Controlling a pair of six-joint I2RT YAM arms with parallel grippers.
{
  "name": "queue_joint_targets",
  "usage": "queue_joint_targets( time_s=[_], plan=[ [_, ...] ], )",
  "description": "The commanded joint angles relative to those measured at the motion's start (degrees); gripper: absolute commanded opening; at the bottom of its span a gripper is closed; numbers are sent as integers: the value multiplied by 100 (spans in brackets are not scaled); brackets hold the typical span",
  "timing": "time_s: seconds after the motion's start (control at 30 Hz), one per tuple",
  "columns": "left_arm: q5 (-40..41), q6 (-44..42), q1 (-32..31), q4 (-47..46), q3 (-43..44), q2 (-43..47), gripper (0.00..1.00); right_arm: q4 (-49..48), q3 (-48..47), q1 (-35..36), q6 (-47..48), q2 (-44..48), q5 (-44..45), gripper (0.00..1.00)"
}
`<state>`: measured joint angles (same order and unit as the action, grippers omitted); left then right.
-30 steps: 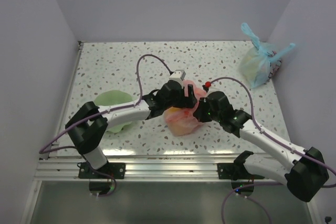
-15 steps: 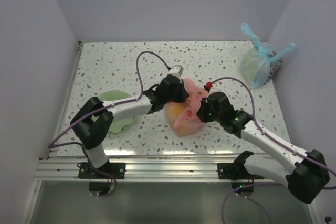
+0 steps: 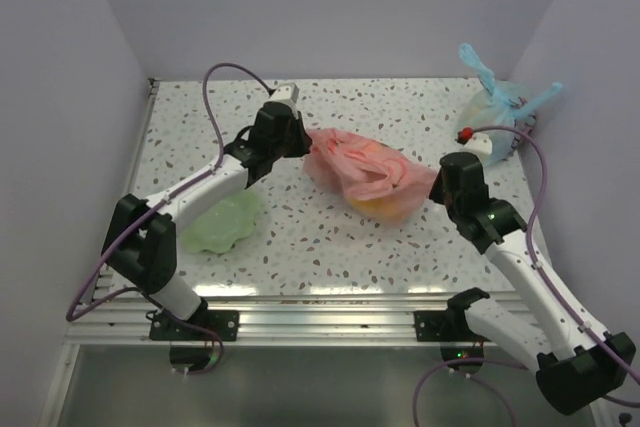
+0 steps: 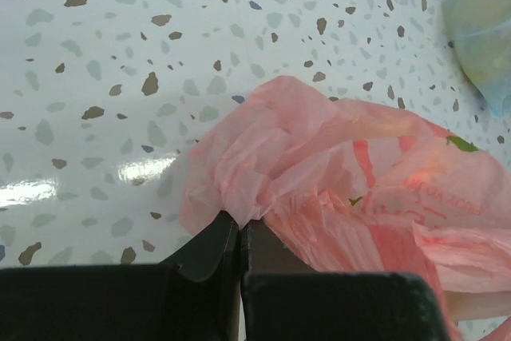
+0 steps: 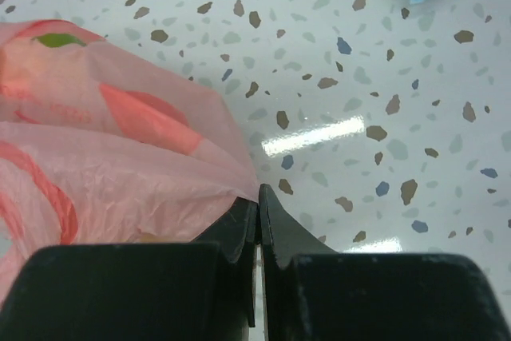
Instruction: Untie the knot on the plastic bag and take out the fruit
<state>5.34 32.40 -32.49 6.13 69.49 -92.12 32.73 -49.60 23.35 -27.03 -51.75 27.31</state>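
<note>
The pink plastic bag [image 3: 362, 169] lies stretched across the middle of the table between my two grippers. My left gripper [image 3: 303, 141] is shut on a bunched tuft of the bag's film at its left end; in the left wrist view the gripper [image 4: 239, 220] pinches the pink bag [image 4: 351, 189]. My right gripper [image 3: 437, 184] is shut on the bag's right edge, and the right wrist view shows that gripper [image 5: 257, 195] nipping the thin pink bag [image 5: 120, 165]. An orange-yellow fruit [image 3: 383, 206] shows through the film at the near side. I cannot make out the knot in the stretched film.
A green bowl [image 3: 222, 223] sits at the near left beside the left arm. A tied light blue bag [image 3: 489, 123] stands at the back right by the wall, also seen as a blue bag [image 4: 489, 29] in the left wrist view. Walls close three sides.
The left gripper shut on the bag and pulled back and left. The right gripper drew away to the right. The bag went from a bunched lump to a stretched sheet.
</note>
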Motion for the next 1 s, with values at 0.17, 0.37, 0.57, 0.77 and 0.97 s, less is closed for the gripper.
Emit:
queue_joint_targets(
  time_s=[0.17, 0.37, 0.57, 0.77, 0.97],
  plan=[
    [-1131, -393, 261, 134, -813, 931, 0, 75, -391, -129, 583, -476, -1129, 6],
    [-1598, -6, 129, -33, -1368, 1582, 0, 576, -1279, 107, 1155, -758, -1791, 54],
    [-1659, 196, 6, -77, -1535, 1846, 0, 892, -2211, 1195, 1340, -1424, -1247, 84],
    [-1589, 188, -12, -33, -1606, 2004, 0, 560, -2282, 1347, 1384, -2155, -430, 92],
    [-1493, 187, -12, 63, -1869, 2206, 0, 567, -2229, 1338, 1350, -3042, 72, 90]
  ],
)
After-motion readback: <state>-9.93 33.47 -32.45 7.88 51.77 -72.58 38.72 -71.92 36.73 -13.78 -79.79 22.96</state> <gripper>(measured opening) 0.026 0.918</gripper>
